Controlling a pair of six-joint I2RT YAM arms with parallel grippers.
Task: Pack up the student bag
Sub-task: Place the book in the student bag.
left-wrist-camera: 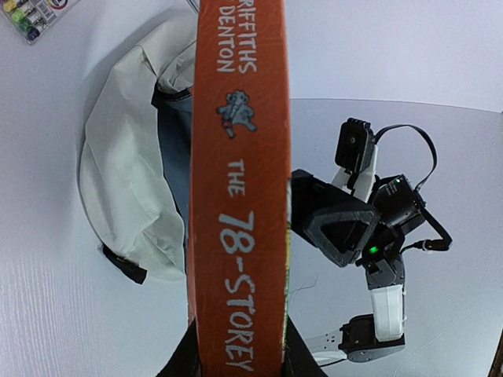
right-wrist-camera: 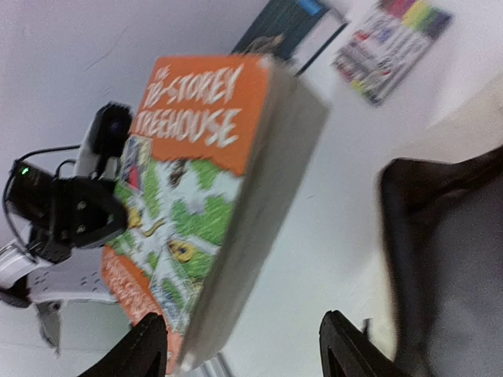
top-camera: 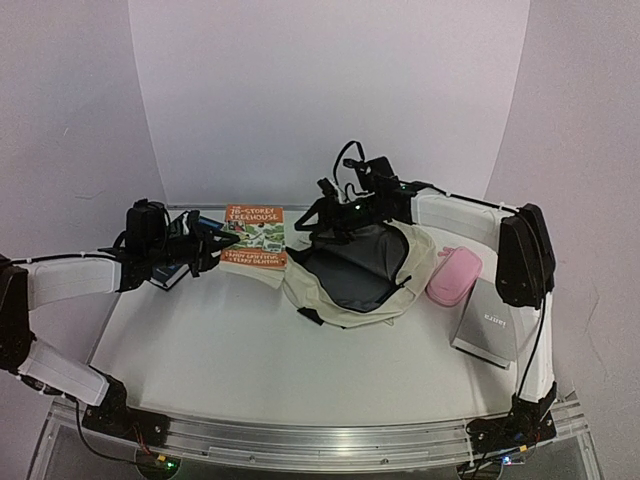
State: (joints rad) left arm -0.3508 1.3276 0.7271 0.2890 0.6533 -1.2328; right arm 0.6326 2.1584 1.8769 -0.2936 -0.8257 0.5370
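Observation:
The student bag [top-camera: 345, 300] is cream fabric and lies open at mid-table, showing its dark lining [top-camera: 352, 268]. My left gripper [top-camera: 208, 245] is shut on the spine of an orange "78-Storey Treehouse" book [top-camera: 255, 235] and holds it just left of the bag. In the left wrist view the spine [left-wrist-camera: 240, 196] stands between the jaws, with the bag [left-wrist-camera: 126, 181] to the left. My right gripper [top-camera: 320, 215] is open at the bag's far left rim. In the right wrist view [right-wrist-camera: 247, 353] its fingers are wide apart, with the book [right-wrist-camera: 196, 181] ahead and the bag's lining [right-wrist-camera: 448, 259] to the right.
A pink pencil case [top-camera: 453, 275] and a grey flat case [top-camera: 487, 320] lie right of the bag. A dark book [right-wrist-camera: 287, 27] and a marker pack [right-wrist-camera: 393, 27] lie on the table at the left; the marker pack also shows in the left wrist view [left-wrist-camera: 31, 16].

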